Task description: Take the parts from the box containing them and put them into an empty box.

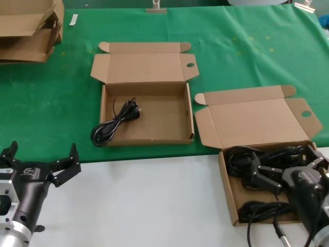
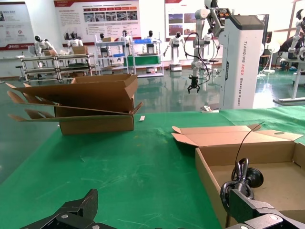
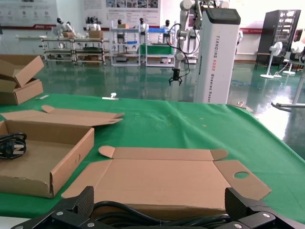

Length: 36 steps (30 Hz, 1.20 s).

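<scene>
The box containing the parts [image 1: 229,198] sits at the right front with its lid [image 3: 162,183] laid back. Several coiled black power cords [image 1: 257,208] lie in it. My right gripper [image 1: 288,167] hovers open just above those cords [image 3: 143,220], holding nothing; in its wrist view the right gripper [image 3: 159,207] straddles them. The second box [image 1: 149,95] lies in the middle of the green cloth. One black cord [image 1: 115,123] rests in it, its loop hanging over the left wall [image 2: 209,176]. My left gripper [image 1: 43,154] is open at the front left, short of that cord [image 2: 243,179].
A stack of open cardboard [image 1: 28,31] boxes lies at the far left back corner, also in the left wrist view [image 2: 86,102]. A white table strip [image 1: 144,200] runs along the front below the green cloth [image 1: 247,46].
</scene>
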Tool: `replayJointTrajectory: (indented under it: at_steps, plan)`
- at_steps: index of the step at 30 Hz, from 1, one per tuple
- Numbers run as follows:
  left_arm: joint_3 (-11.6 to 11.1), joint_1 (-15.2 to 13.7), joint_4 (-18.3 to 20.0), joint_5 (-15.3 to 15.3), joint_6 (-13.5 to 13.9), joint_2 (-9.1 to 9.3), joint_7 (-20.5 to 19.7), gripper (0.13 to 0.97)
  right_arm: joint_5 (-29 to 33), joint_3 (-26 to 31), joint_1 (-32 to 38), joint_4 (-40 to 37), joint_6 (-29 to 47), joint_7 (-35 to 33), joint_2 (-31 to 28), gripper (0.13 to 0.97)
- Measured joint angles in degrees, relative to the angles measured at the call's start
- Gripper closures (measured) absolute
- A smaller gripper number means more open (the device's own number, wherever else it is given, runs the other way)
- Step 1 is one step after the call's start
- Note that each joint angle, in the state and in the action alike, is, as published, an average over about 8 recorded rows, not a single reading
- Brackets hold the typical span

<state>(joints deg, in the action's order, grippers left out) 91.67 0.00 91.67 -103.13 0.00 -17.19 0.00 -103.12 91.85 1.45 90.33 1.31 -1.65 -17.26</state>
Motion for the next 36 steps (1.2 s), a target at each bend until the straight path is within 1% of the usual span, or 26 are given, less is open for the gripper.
replayJointTrajectory:
  at_steps: [36]
  plan:
    - [0.00,0.00,0.00,0.00,0.00,0.00,0.00,0.132,0.00,0.00,0.00,0.00,0.00,0.00,0.00,0.129]
